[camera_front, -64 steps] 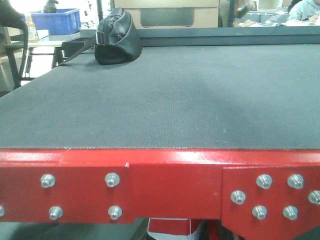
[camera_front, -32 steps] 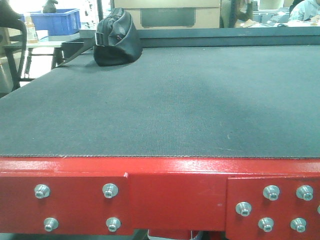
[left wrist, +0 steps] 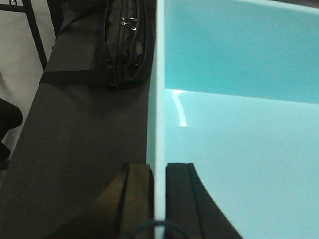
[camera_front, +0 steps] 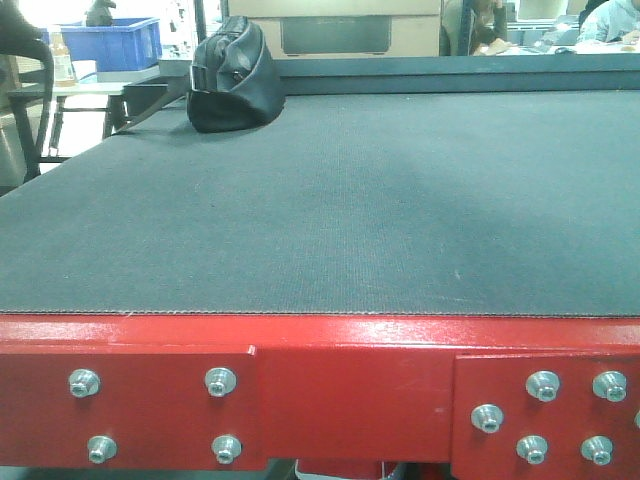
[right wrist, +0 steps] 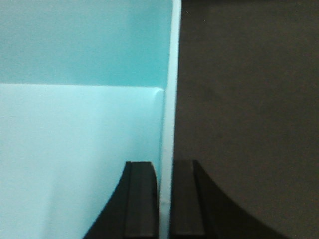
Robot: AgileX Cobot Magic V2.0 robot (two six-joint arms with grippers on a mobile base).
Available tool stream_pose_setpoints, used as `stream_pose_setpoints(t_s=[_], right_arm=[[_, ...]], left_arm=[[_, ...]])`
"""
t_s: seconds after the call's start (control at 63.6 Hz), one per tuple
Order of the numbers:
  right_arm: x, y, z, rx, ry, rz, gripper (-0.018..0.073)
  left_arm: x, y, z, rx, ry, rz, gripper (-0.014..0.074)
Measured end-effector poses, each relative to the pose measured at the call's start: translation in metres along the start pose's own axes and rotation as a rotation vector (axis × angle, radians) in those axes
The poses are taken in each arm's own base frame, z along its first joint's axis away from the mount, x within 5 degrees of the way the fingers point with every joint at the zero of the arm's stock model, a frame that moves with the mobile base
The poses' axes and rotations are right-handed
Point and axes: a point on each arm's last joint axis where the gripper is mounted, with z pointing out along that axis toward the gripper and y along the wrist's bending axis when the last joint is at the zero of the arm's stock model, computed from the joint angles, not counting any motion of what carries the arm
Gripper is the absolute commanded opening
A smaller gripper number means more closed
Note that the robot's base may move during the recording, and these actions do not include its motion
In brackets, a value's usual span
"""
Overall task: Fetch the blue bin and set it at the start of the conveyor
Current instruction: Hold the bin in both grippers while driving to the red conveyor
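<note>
Fingers (left wrist: pixel 138 196) of the left gripper (left wrist: pixel 158 172), black and flat, stand one on each side of a thin side wall of the pale aqua plastic bin (left wrist: pixel 239 159). They press against it with only the wall between them, so this gripper is clamped on the bin. The right gripper (right wrist: pixel 165 167) pinches the opposite wall of the bin (right wrist: pixel 75 149) the same way, with one finger (right wrist: pixel 142 199) inside the tub and the other outside. Past both pairs of fingers the smooth, glossy interior of the bin runs to its far wall.

Outside each held wall lies the dark grey textured conveyor belt (left wrist: pixel 84 149) (right wrist: pixel 249 124), so the bin sits over the belt. Whether its base rests on the belt cannot be told.

From the front, the glossy red metal plate (camera_front: pixel 340 395) with silver hex bolts (camera_front: pixel 220 380) is nearest, edging the wide belt (camera_front: pixel 330 210). A black fabric bag (camera_front: pixel 232 75) (left wrist: pixel 124 45) with a strap lies toward the belt's far left side. In the left wrist view it appears just beside the bin's outer wall, and contact cannot be judged. Farther back stand a dark blue plastic crate (camera_front: pixel 110 42) at left and a brown cardboard box (camera_front: pixel 340 30).
</note>
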Motion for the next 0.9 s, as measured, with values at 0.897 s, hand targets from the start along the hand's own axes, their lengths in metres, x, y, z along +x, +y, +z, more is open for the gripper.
stream_pose_setpoints(t_s=[0.897], right_arm=[[0.006, -0.001, 0.015, 0.121, 0.018, 0.01, -0.0154]], left_arm=[[0.017, -0.027, 0.023, -0.069, 0.043, 0.059, -0.0111]])
